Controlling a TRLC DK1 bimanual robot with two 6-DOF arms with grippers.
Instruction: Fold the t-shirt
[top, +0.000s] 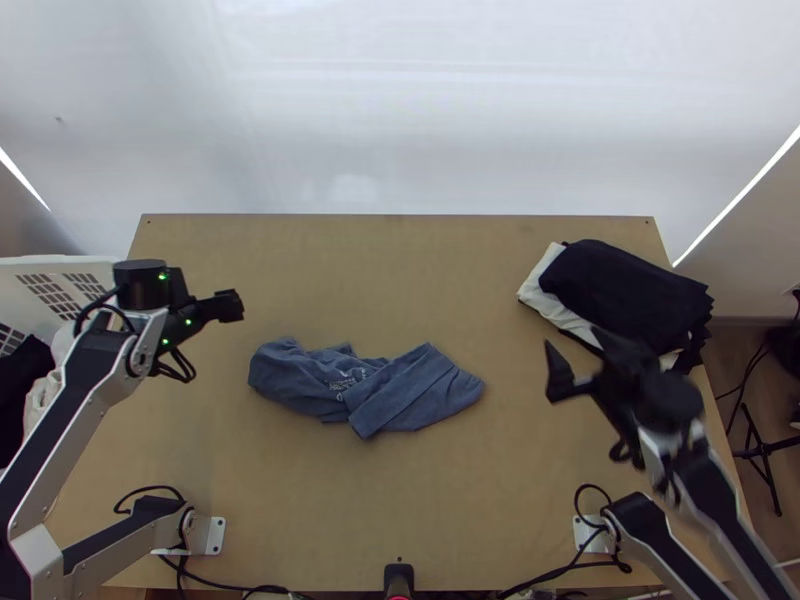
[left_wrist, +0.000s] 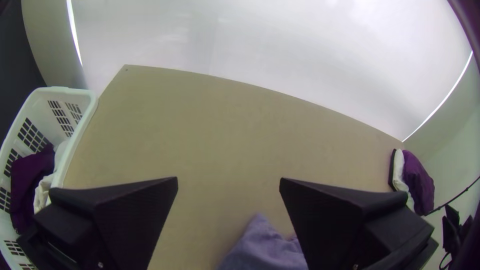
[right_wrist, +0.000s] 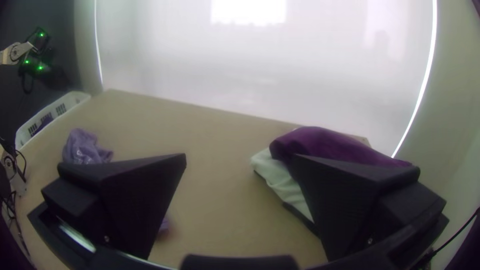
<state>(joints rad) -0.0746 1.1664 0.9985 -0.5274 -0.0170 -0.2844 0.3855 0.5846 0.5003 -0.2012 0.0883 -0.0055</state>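
Both sets of fingers spread wide, nothing between them: left pincer (top: 208, 290) above the left side of the table (top: 400, 500), near the bunched end of the blue T-shirt (top: 420, 390); right pincer (top: 576, 355) above the right side, well apart from the T-shirt. Lying across mid-table, crumpled at the left end, flatter and creased at the right, with pale print between. At the far right corner, stacked dark and pale cloths (top: 630, 290). Beside the left edge, a white basket (top: 90, 265) holding clothes (top: 22, 385).
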